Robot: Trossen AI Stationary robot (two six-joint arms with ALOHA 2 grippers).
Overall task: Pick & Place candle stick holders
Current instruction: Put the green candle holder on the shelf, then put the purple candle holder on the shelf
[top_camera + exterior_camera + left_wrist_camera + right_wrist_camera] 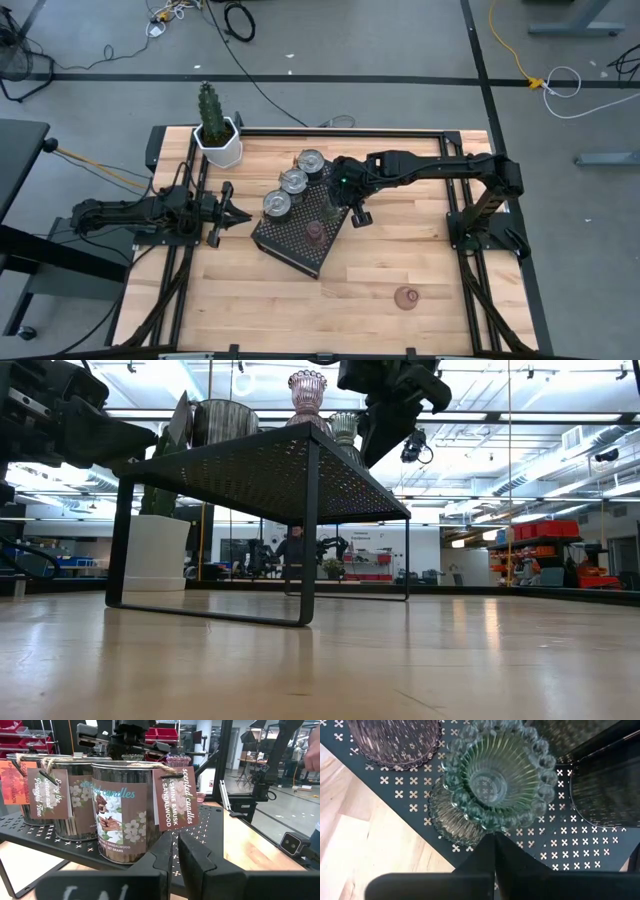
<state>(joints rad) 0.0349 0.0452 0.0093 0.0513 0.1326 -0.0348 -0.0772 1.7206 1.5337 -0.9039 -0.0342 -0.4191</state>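
A black perforated tray [295,245] stands on legs mid-table. On it are three silver candle tins [293,180], a pinkish glass holder [315,232] and a green ribbed glass holder [495,775], upright on its round base. My right gripper [495,836] reaches in from the table's right, slanting down, shut, with its tips at the green holder's beaded rim. My left gripper [235,212] is shut and level beside the tray's left edge. A second pinkish holder [406,297] stands on the bare table near the front. My right gripper has its shut fingertips [487,851] at the near side of the green holder's beaded rim [495,826], coming from above at a slant. I see nothing between the fingers. Whether the tips touch the rim, I cannot tell. The holder stands on the tray.
A white pot with a cactus [218,140] stands at the table's far left corner. Bare wood lies in front of the tray and to its right. Paper labels hang on the tins [125,815]. The other pinkish holder [395,740] stands close by the green one.
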